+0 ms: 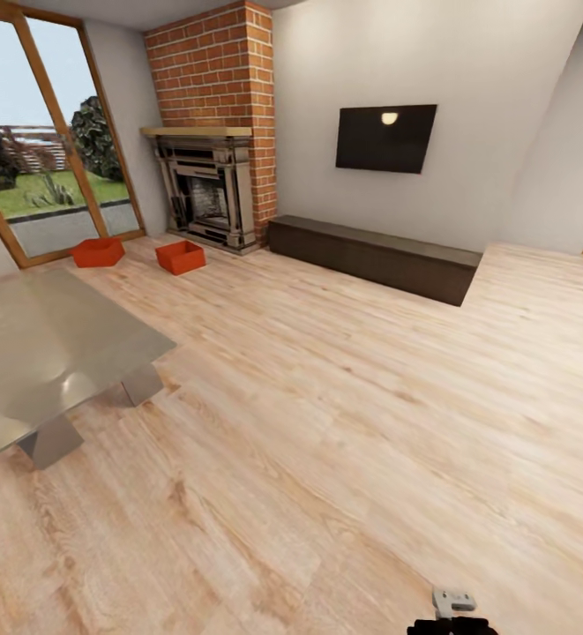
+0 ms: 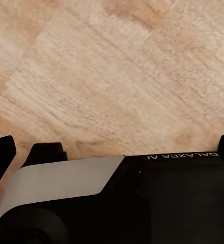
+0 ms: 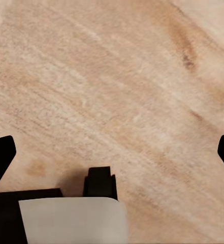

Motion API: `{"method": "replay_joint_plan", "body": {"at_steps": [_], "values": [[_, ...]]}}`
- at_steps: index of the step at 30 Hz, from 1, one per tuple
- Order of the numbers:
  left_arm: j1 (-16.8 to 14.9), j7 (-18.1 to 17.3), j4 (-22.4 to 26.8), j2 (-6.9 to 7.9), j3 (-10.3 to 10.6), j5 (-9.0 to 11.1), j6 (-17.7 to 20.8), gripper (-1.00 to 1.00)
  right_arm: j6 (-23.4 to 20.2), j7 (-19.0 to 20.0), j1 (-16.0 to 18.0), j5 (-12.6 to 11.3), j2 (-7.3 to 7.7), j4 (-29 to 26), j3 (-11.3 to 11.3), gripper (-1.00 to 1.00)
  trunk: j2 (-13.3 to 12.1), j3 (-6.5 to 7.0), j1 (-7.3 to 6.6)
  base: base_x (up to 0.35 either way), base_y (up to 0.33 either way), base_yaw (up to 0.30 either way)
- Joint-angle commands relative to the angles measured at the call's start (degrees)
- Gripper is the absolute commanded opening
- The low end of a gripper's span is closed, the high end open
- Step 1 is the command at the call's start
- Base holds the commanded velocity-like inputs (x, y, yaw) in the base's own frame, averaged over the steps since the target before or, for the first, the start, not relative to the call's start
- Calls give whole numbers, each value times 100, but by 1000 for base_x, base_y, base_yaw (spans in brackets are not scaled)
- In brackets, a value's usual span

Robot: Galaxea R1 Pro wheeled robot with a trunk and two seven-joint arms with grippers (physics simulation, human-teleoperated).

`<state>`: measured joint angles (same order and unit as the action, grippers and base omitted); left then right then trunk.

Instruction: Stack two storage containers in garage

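Two red-orange storage containers stand on the light wood-plank flooring of the living room, far off at the upper left of the head view. One container (image 1: 97, 252) sits by the glass doors and the other (image 1: 181, 257) in front of the fireplace. They stand apart and both are upright. My left gripper (image 2: 112, 148) hangs over bare planks, its dark fingertips (image 2: 1, 155) spread wide with nothing between them. My right gripper (image 3: 112, 152) is open in the same way above the planks, far from the containers. The garage is out of view.
A grey glossy table (image 1: 53, 353) stands at the left, between me and the containers. A dark fireplace (image 1: 205, 196) in a brick chimney, wood-framed glass doors (image 1: 44, 150), a low dark cabinet (image 1: 375, 257) and a wall screen (image 1: 385, 138) line the far walls. Open plank floor (image 1: 344, 423) spreads ahead.
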<state>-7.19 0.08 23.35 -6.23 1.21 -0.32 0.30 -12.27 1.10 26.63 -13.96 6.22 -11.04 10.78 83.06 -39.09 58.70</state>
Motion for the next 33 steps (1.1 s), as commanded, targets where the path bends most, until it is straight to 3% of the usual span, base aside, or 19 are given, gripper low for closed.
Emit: {"method": "replay_joint_plan", "body": {"at_steps": [1, 33], "values": [[-2, 1, 3, 2, 10, -4, 2, 100, -30, 4, 0, -51, 5, -12, 47, 100, 2, -5, 3, 294, -163, 91], [-2, 1, 3, 5, 10, -4, 2, 100, -30, 4, 0, -47, 10, -24, 47, 100, 2, -5, 3, 292, -163, 17]]}}
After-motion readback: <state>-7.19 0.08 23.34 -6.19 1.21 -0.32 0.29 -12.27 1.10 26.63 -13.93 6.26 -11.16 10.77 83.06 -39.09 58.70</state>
